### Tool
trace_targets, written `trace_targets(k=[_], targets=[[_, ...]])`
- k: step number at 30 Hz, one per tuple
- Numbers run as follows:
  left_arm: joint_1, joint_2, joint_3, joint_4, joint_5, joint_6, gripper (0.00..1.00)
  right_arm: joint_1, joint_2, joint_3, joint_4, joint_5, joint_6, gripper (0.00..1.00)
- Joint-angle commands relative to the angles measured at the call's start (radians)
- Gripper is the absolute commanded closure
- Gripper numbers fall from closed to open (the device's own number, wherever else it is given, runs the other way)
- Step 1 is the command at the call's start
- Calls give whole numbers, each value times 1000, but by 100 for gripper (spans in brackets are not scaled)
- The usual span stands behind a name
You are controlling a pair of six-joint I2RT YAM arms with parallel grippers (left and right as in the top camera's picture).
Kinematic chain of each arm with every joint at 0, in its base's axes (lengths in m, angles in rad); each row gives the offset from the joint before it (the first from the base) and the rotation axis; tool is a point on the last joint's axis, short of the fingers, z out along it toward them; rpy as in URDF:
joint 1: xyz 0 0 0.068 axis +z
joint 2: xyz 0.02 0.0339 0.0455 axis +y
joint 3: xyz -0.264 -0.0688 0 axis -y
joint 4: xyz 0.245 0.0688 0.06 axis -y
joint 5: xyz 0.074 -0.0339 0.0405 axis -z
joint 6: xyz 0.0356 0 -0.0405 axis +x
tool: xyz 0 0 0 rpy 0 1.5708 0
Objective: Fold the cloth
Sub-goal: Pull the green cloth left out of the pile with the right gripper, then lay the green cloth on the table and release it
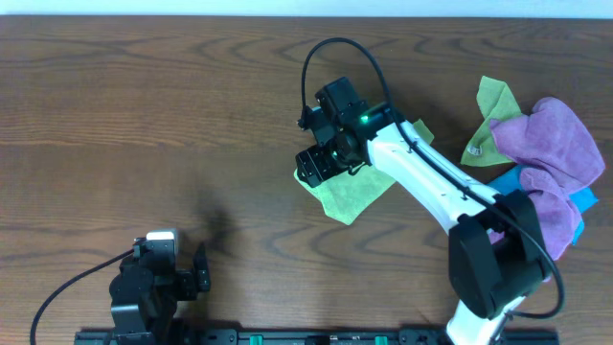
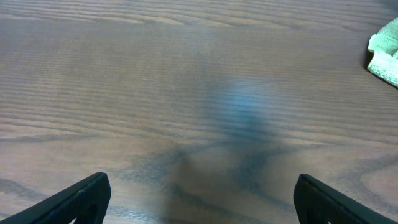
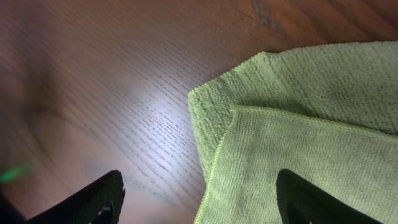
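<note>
The lime-green cloth (image 1: 352, 195) lies folded on the wooden table near the middle, partly under my right arm. In the right wrist view the cloth (image 3: 298, 137) shows two layers, an upper layer lying on a lower one with its edge set back. My right gripper (image 1: 314, 169) is open and hovers over the cloth's left corner, one finger over bare wood and one over the cloth (image 3: 199, 199). My left gripper (image 1: 196, 270) is open and empty at the front left; in its wrist view (image 2: 199, 199) a corner of the green cloth (image 2: 385, 53) shows at the far right.
At the right edge lies a pile: another lime-green cloth with a small white tag (image 1: 488, 120), purple cloths (image 1: 551, 158) and a blue cloth (image 1: 579, 206). A black cable (image 1: 326, 57) loops above the right arm. Bare wood (image 1: 144, 125) spreads over the left half.
</note>
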Motion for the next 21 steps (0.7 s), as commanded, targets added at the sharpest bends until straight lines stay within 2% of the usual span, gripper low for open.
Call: trace_targets(k=[1, 11, 16, 21], targets=[[-5, -6, -2, 0, -8, 6, 5, 8, 31, 10, 3, 8, 14, 23], [-5, -6, -2, 0, -8, 6, 5, 9, 94, 10, 0, 33, 13, 30], [-5, -6, -2, 0, -8, 6, 5, 9, 102, 10, 11, 82, 13, 37], [-5, -6, -2, 0, -8, 6, 5, 9, 113, 10, 27, 93, 13, 39]])
